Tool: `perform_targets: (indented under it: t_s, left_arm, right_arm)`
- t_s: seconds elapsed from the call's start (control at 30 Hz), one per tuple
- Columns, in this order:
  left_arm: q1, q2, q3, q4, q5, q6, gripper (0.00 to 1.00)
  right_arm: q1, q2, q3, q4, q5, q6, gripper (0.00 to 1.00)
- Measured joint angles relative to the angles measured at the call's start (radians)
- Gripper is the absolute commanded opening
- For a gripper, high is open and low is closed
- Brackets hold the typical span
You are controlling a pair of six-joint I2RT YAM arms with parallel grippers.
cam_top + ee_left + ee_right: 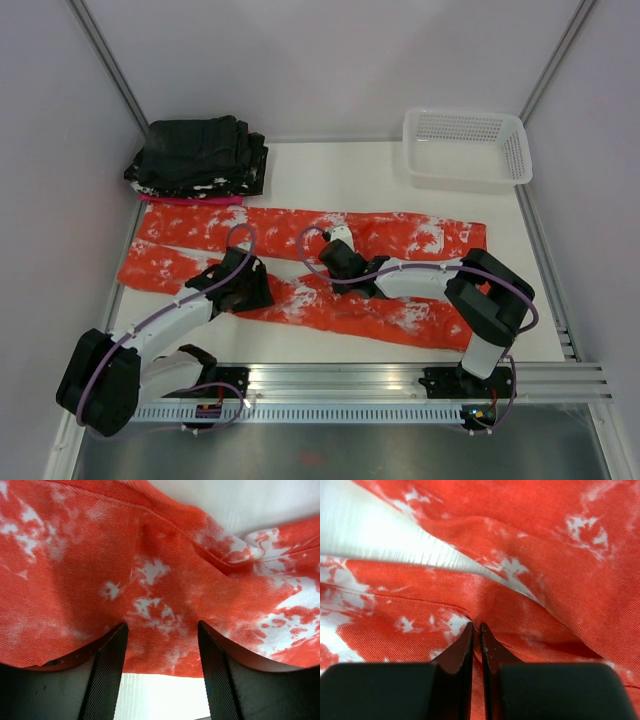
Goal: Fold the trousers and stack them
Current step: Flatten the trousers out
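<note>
- Right gripper (476, 630): I see the fingers pressed together, pinching a fold of the trousers (400, 237).
- Left gripper (162, 630): fingers apart, over the cloth.
- Trousers lie spread lengthwise across the table (330, 175), between both arms.

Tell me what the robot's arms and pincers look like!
Both the left arm and right arm have white tubes, chunky black joints and a looping purple cable. The left pincer has black fingers with mesh-patterned pads; the right pincer is black too.
</note>
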Motion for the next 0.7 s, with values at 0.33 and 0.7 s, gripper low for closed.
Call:
perform_targets:
  t_s: [0.33,0.7]
  left_arm:
    - [-0.007,0.018,0.029,-0.069,-0.063,-0.139,0.64]
    - [-0.01,-0.096,0.09,-0.255,-0.122,-0.187,0.69]
  right_arm:
    - [-0.02,0.032,0.043,-0.023,0.037,0.092,0.13]
    - [-0.049,-0.077,0.06,-0.072,-0.239,0.05,0.35]
